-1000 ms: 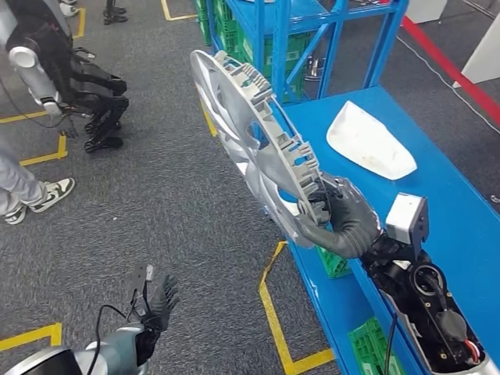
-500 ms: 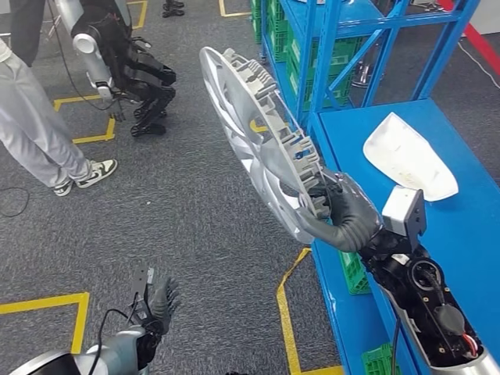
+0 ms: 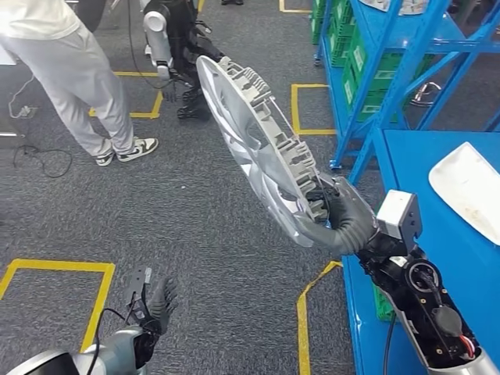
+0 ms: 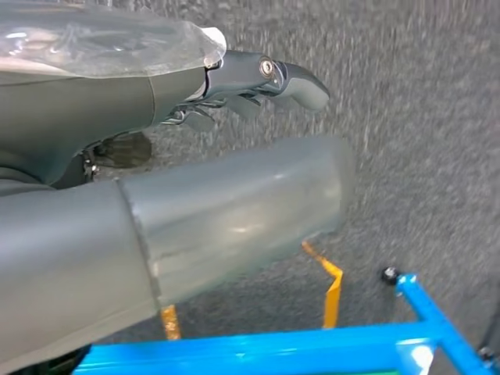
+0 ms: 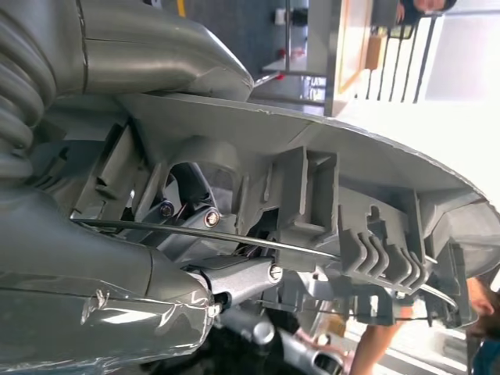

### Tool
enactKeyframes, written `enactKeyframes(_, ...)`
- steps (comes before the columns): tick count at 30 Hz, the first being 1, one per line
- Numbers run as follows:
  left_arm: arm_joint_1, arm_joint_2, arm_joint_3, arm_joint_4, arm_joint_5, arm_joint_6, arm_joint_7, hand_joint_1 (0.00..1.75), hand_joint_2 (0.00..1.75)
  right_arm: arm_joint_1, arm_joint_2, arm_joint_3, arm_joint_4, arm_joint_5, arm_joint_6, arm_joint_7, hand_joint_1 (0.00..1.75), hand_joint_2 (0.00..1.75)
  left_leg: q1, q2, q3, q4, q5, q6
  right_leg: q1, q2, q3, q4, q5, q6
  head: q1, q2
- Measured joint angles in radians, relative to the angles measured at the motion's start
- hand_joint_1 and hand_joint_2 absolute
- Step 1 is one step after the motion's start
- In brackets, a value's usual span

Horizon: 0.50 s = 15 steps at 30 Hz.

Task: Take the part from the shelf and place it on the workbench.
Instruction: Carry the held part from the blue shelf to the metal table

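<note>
Gripping the silver wheel cover by its near rim, the right robot hand is holding it tilted over the floor, long axis running far-left; the blue bench lies right. The left robot hand is hanging low, holding nothing, fingers close together.

A person in light grey trousers and white sneakers stands on the grey carpet, which carries yellow tape lines. Just beside the person stands another robot with dark legs. A black cable lies on the carpet near the sneakers. A white moulded shell lies further right.
</note>
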Motion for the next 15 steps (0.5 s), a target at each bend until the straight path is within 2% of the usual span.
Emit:
enactKeyframes(1,0.0,0.0,0.0,0.0,0.001,-0.002,0.001,0.0,0.0,0.001,0.0,0.0,0.0,0.001,0.0,0.0,1.75,1.75,-0.001,-0.012,0.001,0.0,-0.001,0.003,0.001,0.015,-0.038,0.078,-0.031,0.0,0.002,0.0)
enactKeyframes(2,0.0,-0.001,0.0,0.0,0.002,-0.003,0.002,0.0,0.0,0.003,0.0,0.0,0.0,0.002,0.0,0.0,1.75,1.75,-0.003,-0.027,0.002,0.001,-0.002,0.005,0.002,0.022,-0.072,0.141,-0.048,-0.001,0.004,0.0)
enactKeyframes(3,0.002,-0.001,0.0,0.0,0.003,-0.004,0.003,0.0,0.0,0.005,0.0,0.0,0.0,0.002,0.001,0.0,1.75,1.75,-0.005,-0.042,0.004,0.001,-0.002,0.006,0.003,0.025,-0.091,0.167,-0.045,-0.004,0.005,0.0)
enactKeyframes(4,0.004,-0.001,0.0,0.0,0.003,-0.004,0.003,0.0,0.0,0.006,0.0,0.0,0.0,0.003,0.002,0.001,1.75,1.75,-0.006,-0.058,0.006,0.002,-0.003,0.006,0.003,0.027,-0.092,0.154,-0.022,-0.008,0.005,0.0)
enactKeyframes(5,0.005,-0.001,0.0,0.0,0.003,-0.004,0.003,0.0,0.0,0.007,0.0,0.0,0.0,0.004,0.002,0.0,1.75,1.75,-0.007,-0.074,0.009,0.002,-0.004,0.006,0.004,0.034,-0.075,0.101,0.019,-0.014,0.006,0.0)
enactKeyframes(6,0.005,-0.002,0.0,0.0,0.003,-0.004,0.003,0.0,0.0,0.007,0.0,0.001,0.0,0.005,0.001,0.0,1.75,1.75,-0.007,-0.089,0.011,0.002,-0.006,0.005,0.005,0.052,-0.049,0.025,0.067,-0.02,0.006,0.0)
enactKeyframes(7,0.005,-0.003,0.0,0.0,0.002,-0.003,0.003,0.0,0.0,0.007,0.0,0.001,0.0,0.006,0.001,-0.002,1.75,1.75,-0.008,-0.102,0.012,0.003,-0.007,0.002,0.003,0.077,-0.02,-0.044,0.103,-0.027,0.006,0.0)
enactKeyframes(8,0.005,-0.004,0.0,0.0,0.002,-0.001,0.003,0.0,0.0,0.006,0.0,0.0,0.0,0.008,0.0,-0.005,1.75,1.75,-0.007,-0.115,0.01,0.004,-0.007,-0.001,0.003,0.098,0.004,-0.1,0.123,-0.032,0.006,0.0)
enactKeyframes(9,0.006,-0.005,0.0,0.0,0.001,0.001,0.003,0.0,0.0,0.005,0.0,0.0,0.0,0.009,-0.001,-0.007,1.75,1.75,-0.004,-0.127,0.006,0.005,-0.006,-0.006,0.003,0.111,0.019,-0.129,0.128,-0.034,0.006,0.0)
enactKeyframes(10,0.007,-0.005,0.0,0.0,0.001,0.003,0.003,0.0,0.0,0.005,0.0,0.0,0.0,0.009,-0.002,-0.008,1.75,1.75,-0.002,-0.139,0.003,0.004,-0.004,-0.012,0.004,0.109,0.027,-0.139,0.124,-0.034,0.006,0.0)
enactKeyframes(11,0.009,-0.004,0.0,0.001,0.0,0.004,0.003,0.0,0.0,0.004,0.0,0.0,0.0,0.01,-0.002,-0.008,1.75,1.75,-0.001,-0.151,0.0,0.002,-0.001,-0.019,0.003,0.098,0.032,-0.148,0.121,-0.035,0.006,0.0)
enactKeyframes(12,0.012,-0.003,0.0,0.001,0.0,0.005,0.003,0.0,0.0,0.004,0.0,0.0,-0.001,0.011,-0.002,-0.007,1.75,1.75,-0.002,-0.152,-0.001,0.001,-0.001,-0.024,0.0,0.086,0.037,-0.154,0.123,-0.037,0.007,0.0)
enactKeyframes(13,0.013,-0.002,0.0,0.001,-0.001,0.005,0.003,0.0,0.0,0.003,0.001,0.001,-0.001,0.011,-0.002,-0.006,1.75,1.75,-0.006,-0.137,-0.006,0.012,-0.009,-0.03,-0.004,0.073,0.043,-0.161,0.125,-0.04,0.003,0.0)
enactKeyframes(15,0.009,-0.001,0.0,0.002,-0.004,0.009,0.003,0.0,0.0,-0.003,0.003,0.001,-0.003,0.011,-0.001,-0.006,1.75,1.75,-0.009,-0.073,-0.05,0.102,-0.057,-0.039,-0.007,0.046,0.05,-0.17,0.127,-0.044,-0.009,0.0)
